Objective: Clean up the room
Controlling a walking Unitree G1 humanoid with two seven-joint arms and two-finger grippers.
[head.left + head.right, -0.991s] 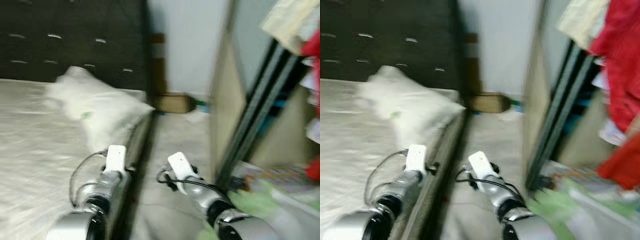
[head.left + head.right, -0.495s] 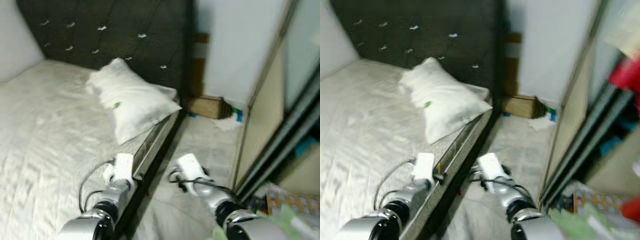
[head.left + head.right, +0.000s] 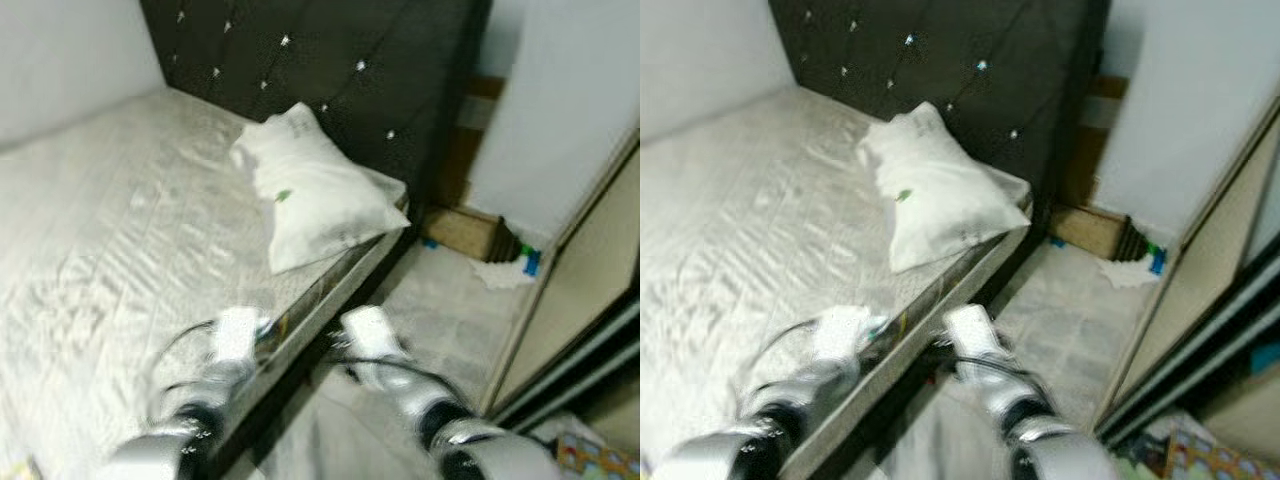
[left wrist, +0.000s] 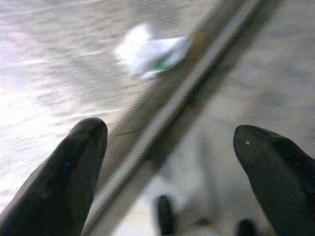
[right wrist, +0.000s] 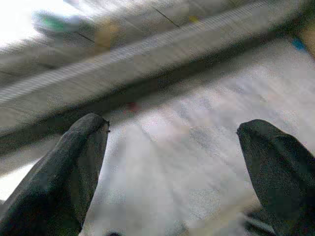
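A white pillow (image 3: 315, 190) with a small green mark lies on the bed (image 3: 110, 230), close to the dark tufted headboard (image 3: 330, 60). On the floor by the far wall are a crumpled white paper (image 3: 500, 272) and a green and blue bottle (image 3: 528, 262). Both silver arms reach forward low in the eye views, the left arm (image 3: 237, 335) over the mattress edge and the right arm (image 3: 372, 335) over the floor. My left gripper (image 4: 170, 132) is open and holds nothing. My right gripper (image 5: 172, 125) is open too, above the pale floor beside the bed frame (image 5: 147, 54).
A brown cardboard box (image 3: 465, 230) stands on the floor past the foot of the headboard. A beige wardrobe sliding door (image 3: 590, 270) with dark tracks bounds the narrow floor strip (image 3: 450, 320) on the right. Colourful items (image 3: 1200, 450) lie at the bottom right.
The camera has swung left: the bed and pillow now take up more of the view and the wardrobe with red clothes has slid out on the right. Both arms have swung with the camera.
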